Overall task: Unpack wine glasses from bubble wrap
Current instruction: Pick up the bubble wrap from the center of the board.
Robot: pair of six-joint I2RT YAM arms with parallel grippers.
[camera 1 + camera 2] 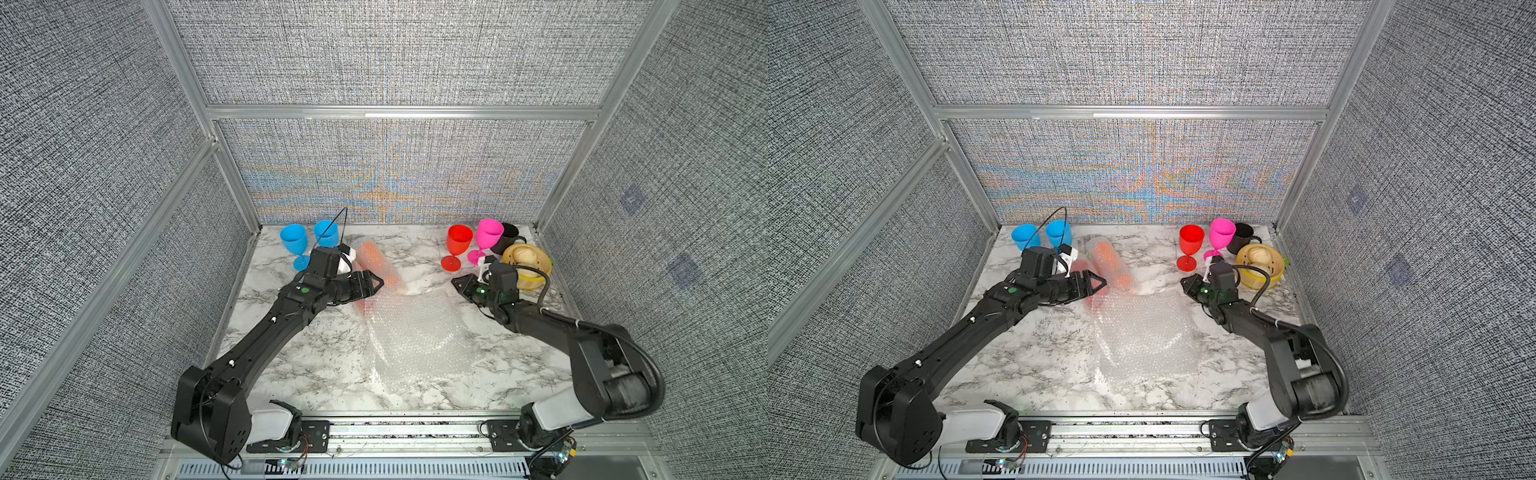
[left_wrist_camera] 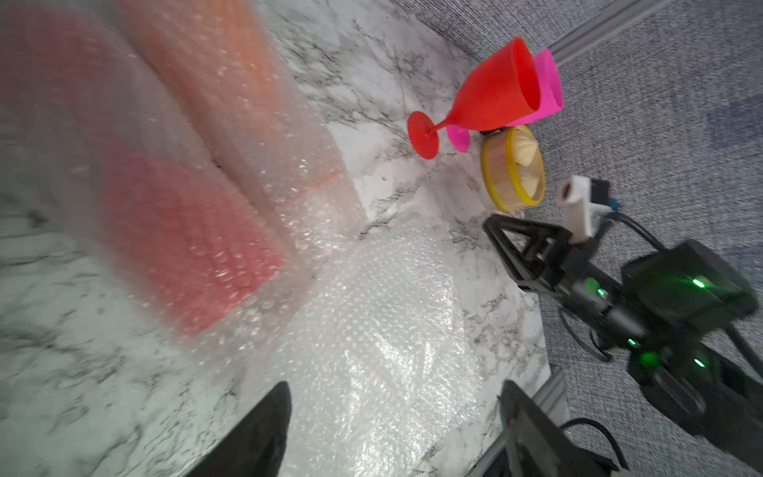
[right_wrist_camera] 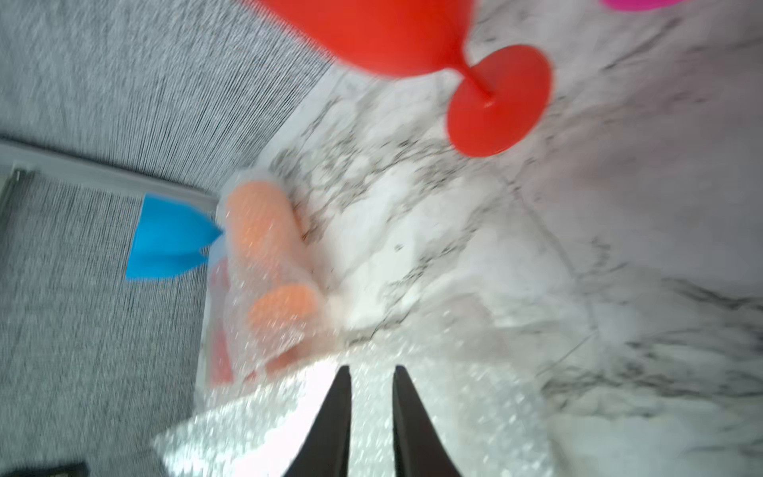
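Observation:
Two wine glasses still lie in bubble wrap at the back centre: an orange one (image 1: 374,259) (image 2: 231,82) (image 3: 268,247) and, beside it, a red one (image 2: 186,239) partly hidden under my left arm in both top views. A loose bubble wrap sheet (image 1: 411,332) (image 1: 1142,332) lies flat mid-table. Two blue glasses (image 1: 294,241) (image 1: 327,235) stand back left. A red glass (image 1: 459,241) and a pink glass (image 1: 488,235) stand back right. My left gripper (image 1: 376,282) (image 2: 394,388) is wide open over the sheet's edge, holding nothing. My right gripper (image 1: 457,282) (image 3: 371,371) hovers at the sheet's far corner, its jaws a narrow gap apart.
A black mug (image 1: 508,235) and a yellow bowl (image 1: 525,266) with a cream object inside stand at the back right, just behind my right wrist. The marbled table (image 1: 299,374) is walled by grey panels on three sides.

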